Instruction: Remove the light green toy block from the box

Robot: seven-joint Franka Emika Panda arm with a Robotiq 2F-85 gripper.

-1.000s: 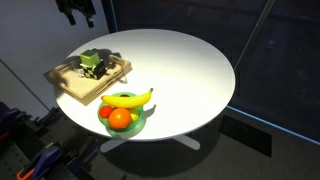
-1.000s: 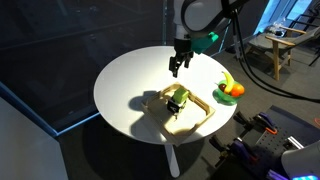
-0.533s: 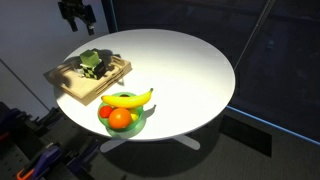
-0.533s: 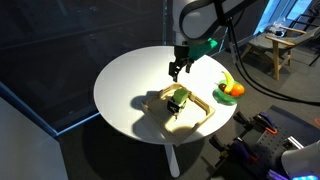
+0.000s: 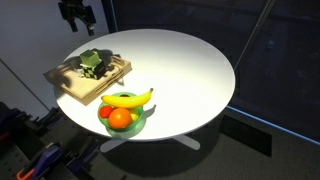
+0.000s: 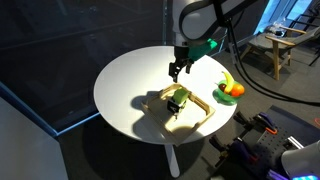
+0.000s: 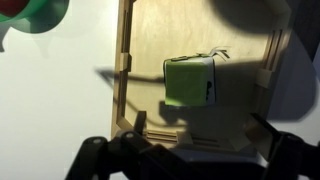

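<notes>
The box (image 5: 70, 88) is a shallow light-wood tray at the table's edge, also in the other exterior view (image 6: 200, 115). Green and black toy pieces (image 5: 92, 62) stand in it. In the wrist view the light green toy block (image 7: 190, 82) lies inside the box (image 7: 123, 60), seen from above, with a dark piece at its right edge. My gripper (image 5: 78, 20) (image 6: 177, 68) hangs above the table just beyond the box, apart from the toys. Its fingers (image 7: 190, 165) are spread wide at the bottom of the wrist view, open and empty.
A green fruit bowl (image 5: 108, 121) with a banana (image 5: 128, 99) and orange and red fruit stands beside the box near the table's edge (image 6: 228, 96); it shows at the top left of the wrist view (image 7: 35, 12). The round white table (image 5: 190, 70) spreads beyond.
The gripper came down slightly toward the box between the earliest frames and half a second ago. Since then nothing has visibly moved.
</notes>
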